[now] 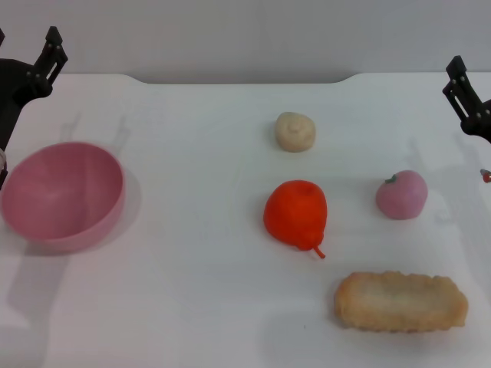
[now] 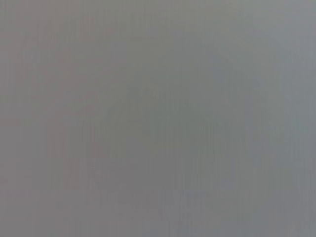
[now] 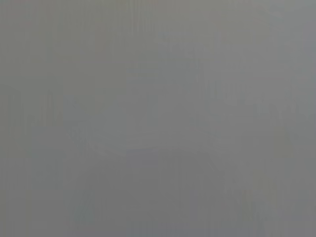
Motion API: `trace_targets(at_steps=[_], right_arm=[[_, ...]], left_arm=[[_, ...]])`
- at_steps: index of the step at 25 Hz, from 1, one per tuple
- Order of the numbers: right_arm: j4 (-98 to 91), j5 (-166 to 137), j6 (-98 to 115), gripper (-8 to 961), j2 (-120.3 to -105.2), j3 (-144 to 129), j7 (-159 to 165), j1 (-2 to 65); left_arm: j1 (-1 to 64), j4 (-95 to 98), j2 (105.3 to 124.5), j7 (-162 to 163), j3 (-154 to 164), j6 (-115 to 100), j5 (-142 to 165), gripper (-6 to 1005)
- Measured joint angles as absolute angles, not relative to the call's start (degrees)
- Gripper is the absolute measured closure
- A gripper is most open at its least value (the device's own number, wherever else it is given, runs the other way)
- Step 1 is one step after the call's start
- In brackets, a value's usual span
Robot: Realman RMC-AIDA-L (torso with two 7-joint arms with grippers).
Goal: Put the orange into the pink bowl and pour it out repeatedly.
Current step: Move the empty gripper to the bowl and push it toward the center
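Left gripper [image 1: 38, 61] parked at the 10 o'clock corner of the head view, raised over the white table [image 1: 192, 307], clamped on nothing; its fingers stand apart. Right gripper [image 1: 465, 96] parked at the 2 o'clock edge, likewise off the table and clear of every item, its fingers likewise apart. Nothing but flat grey in both wrist views.

Below the left gripper, at 9 o'clock on the table: the pink bowl [image 1: 65, 222], upright, mouth turned up, nothing inside. Well apart from it, just past the table's centre toward 3 o'clock: the orange [image 1: 295, 213], lying on the surface with its thin stem pointing to 5 o'clock, touching nothing.

Around the orange: a beige bun [image 1: 295, 131] at its 12 o'clock, apart from it; a pink peach [image 1: 402, 195] at its 3 o'clock, nearer the right gripper, with a small dark stem on top; a long, golden, crusty bread piece [image 1: 400, 302] at its 5 o'clock, lying crosswise near the front edge of the table. All four loose items separate from one another.
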State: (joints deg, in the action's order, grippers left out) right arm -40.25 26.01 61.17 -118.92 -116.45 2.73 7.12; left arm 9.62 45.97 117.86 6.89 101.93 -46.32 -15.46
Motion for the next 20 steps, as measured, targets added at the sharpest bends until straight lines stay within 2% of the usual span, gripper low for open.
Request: trace_targets(at_steps=[20], right_arm=[[-40.2, 26.0, 61.2, 137, -118.92, -116.3, 3.5, 7.3]], left_arm=[[9.7, 50.0, 117.53, 6.7, 101.6, -43.1, -15.5, 189]])
